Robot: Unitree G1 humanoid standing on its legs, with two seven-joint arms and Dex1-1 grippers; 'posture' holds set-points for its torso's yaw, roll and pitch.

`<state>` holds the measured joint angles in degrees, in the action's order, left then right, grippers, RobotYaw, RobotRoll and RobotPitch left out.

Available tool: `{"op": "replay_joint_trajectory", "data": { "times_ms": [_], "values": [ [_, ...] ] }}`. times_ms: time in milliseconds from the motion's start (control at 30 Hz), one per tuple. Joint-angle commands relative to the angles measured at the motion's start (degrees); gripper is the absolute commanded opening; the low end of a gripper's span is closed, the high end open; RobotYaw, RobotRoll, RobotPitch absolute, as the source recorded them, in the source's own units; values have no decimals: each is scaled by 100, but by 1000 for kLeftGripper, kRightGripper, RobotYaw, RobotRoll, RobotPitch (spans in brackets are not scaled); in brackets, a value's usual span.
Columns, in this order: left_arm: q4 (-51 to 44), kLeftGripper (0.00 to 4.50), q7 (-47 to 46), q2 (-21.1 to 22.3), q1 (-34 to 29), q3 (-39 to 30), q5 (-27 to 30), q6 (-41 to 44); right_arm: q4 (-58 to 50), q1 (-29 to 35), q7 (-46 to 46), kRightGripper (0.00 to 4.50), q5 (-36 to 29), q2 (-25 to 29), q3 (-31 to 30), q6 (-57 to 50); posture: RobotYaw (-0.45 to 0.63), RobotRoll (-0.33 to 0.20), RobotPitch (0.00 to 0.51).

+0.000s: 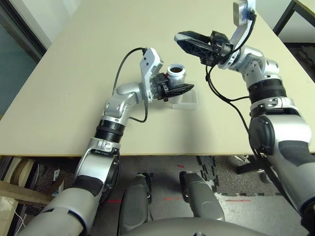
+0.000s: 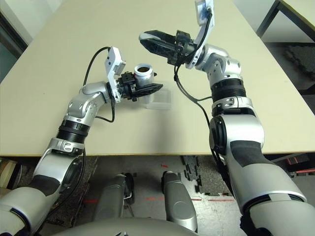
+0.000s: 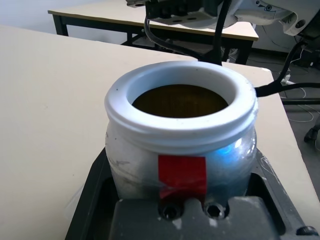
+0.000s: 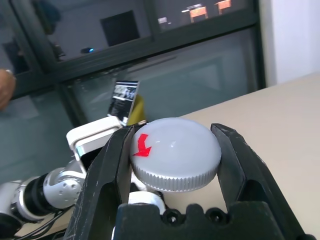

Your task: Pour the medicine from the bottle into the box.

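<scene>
My left gripper (image 1: 184, 89) is shut on the bottle (image 1: 176, 73), a whitish bottle with a red label mark, held upright with its mouth open. In the left wrist view the bottle (image 3: 182, 135) sits between the black fingers (image 3: 90, 200). Its inside looks dark brown, and I cannot make out the medicine. The clear box (image 1: 187, 102) lies on the table just under and beside the bottle. My right gripper (image 1: 181, 40) hovers above and beyond the bottle, shut on the grey round cap (image 4: 175, 152), which carries a red arrow.
The beige table (image 1: 88, 59) stretches wide to the left and behind the box, with its front edge (image 1: 162, 155) near my body. A black cable (image 1: 219, 88) hangs from the right wrist. Another table (image 1: 300, 10) stands at the far right.
</scene>
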<state>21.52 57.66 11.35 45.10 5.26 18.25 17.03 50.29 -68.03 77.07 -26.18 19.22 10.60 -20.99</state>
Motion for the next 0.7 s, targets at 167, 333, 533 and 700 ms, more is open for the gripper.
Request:
{"op": "replay_joint_trajectory", "data": {
  "times_ms": [167,333,533,700],
  "values": [
    [109,2604,-10,-22,37,-2,-3,-68,-81,326,-545,2582,613,422,-251,602,-215,0,161],
    [139,2604,-23,-10,35,-37,3,-97,-148,525,-1041,2582,899,747,-310,572,-220,0,160],
    [284,2604,-65,-26,103,-95,-4,-190,-511,870,-1759,2582,1092,1176,-283,229,-234,0,162],
    [348,2604,-85,-34,143,-112,-4,-229,-881,1210,-2332,2582,1351,1531,-348,-14,-238,0,166]
  ]
}}
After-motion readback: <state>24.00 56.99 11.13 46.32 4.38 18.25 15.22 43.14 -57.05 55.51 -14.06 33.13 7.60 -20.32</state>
